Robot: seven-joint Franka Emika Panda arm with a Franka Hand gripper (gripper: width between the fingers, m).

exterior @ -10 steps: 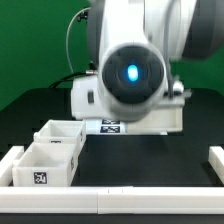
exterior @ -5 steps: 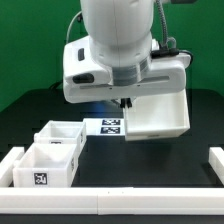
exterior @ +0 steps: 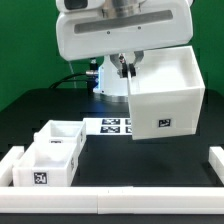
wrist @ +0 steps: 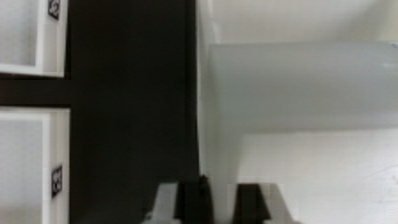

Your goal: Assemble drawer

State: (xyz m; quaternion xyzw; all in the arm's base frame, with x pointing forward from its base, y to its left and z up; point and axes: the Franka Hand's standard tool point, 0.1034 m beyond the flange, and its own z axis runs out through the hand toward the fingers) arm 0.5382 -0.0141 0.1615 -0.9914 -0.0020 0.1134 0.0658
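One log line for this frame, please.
hand: shut on housing wall | housing: tilted, apparently off table | front tray, rear tray: on table, exterior view's left

Robot lab: marker board [exterior: 112, 125], green backdrop [exterior: 25, 50]

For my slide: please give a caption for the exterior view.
Gripper holds the white housing in the air; two trays sit on the table.
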